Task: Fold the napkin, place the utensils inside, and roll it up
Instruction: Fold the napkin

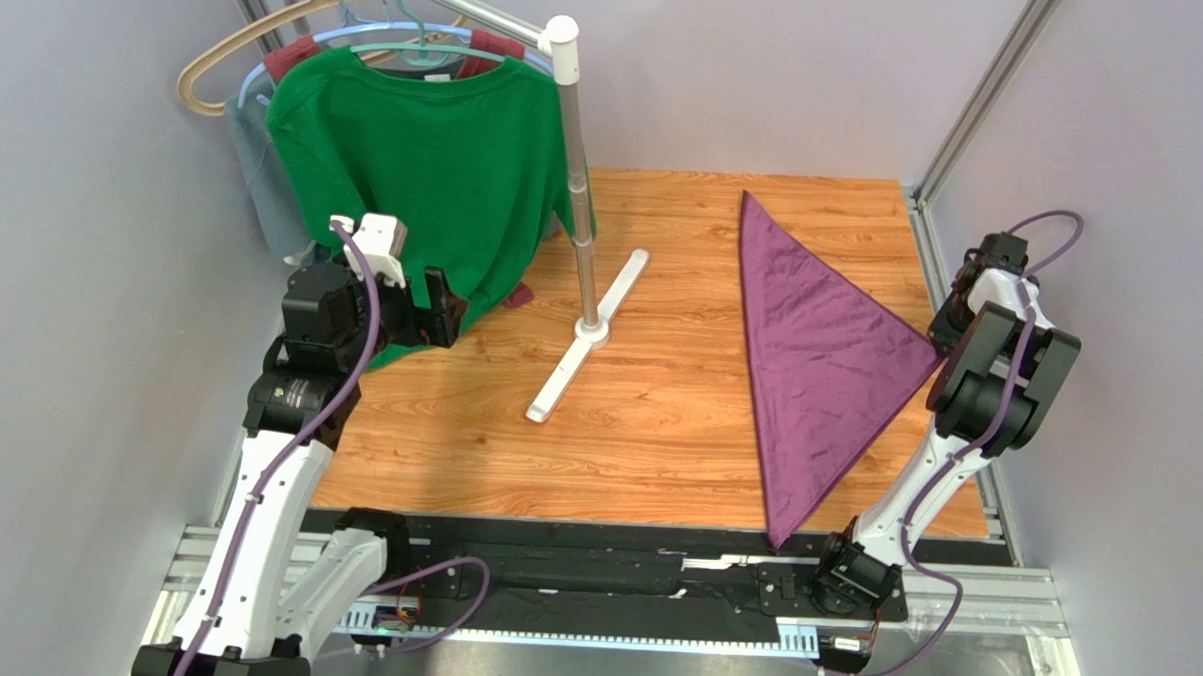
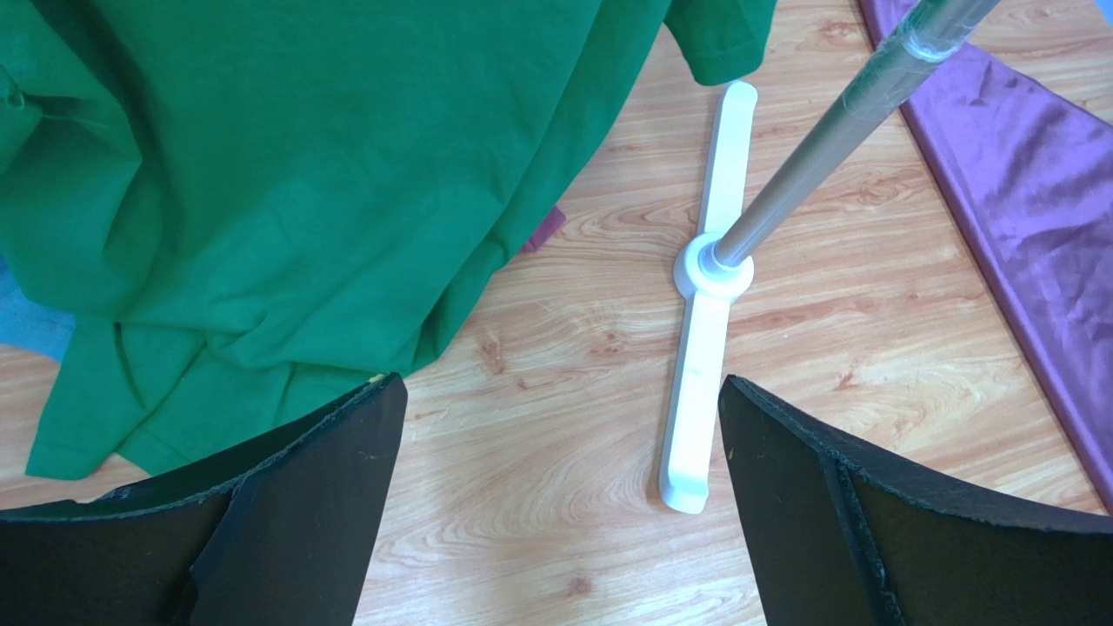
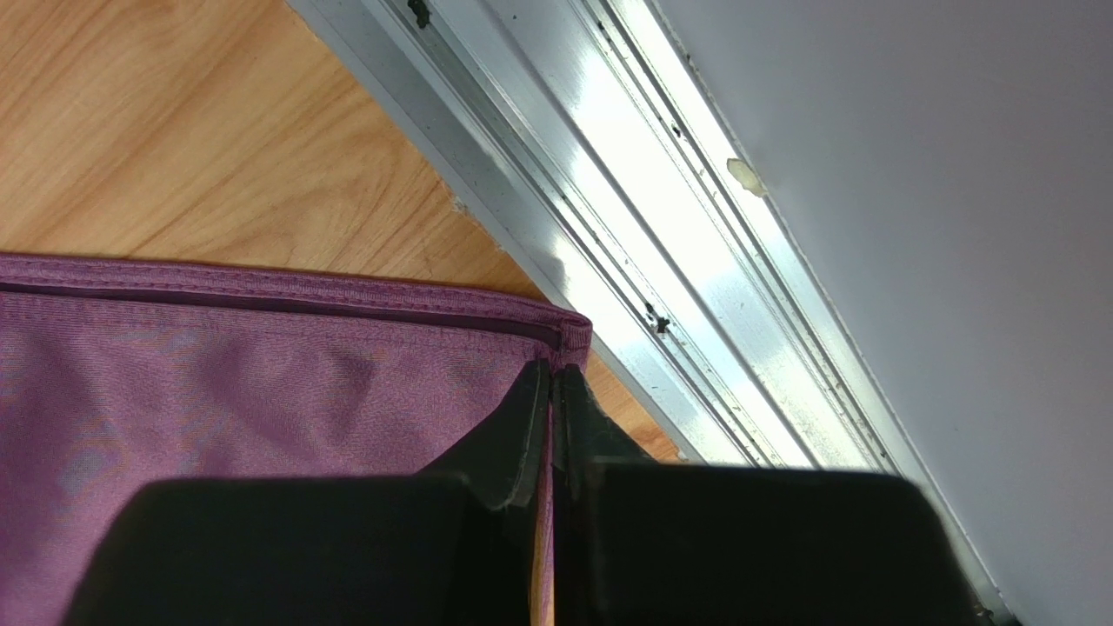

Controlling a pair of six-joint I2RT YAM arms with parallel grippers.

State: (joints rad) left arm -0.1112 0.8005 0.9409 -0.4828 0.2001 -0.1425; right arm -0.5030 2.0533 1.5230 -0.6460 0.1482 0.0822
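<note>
The dark purple napkin (image 1: 820, 361) lies folded into a triangle on the right half of the wooden table. Its long edge faces left and its point faces right. My right gripper (image 1: 948, 326) is at that right point. In the right wrist view the gripper (image 3: 551, 378) is shut, with its tips pinching the hemmed corner of the napkin (image 3: 261, 378). My left gripper (image 1: 440, 309) hovers at the left, open and empty (image 2: 562, 391), over bare wood. A strip of the napkin (image 2: 1032, 196) shows at the right of the left wrist view. No spoon is in view.
A green T-shirt (image 1: 419, 152) hangs from a white-footed stand (image 1: 590, 330), its hem draped on the table by my left gripper. The stand's foot (image 2: 703, 339) lies between my left fingers' line of sight. A metal rail (image 3: 627, 222) and wall run close beside the right gripper.
</note>
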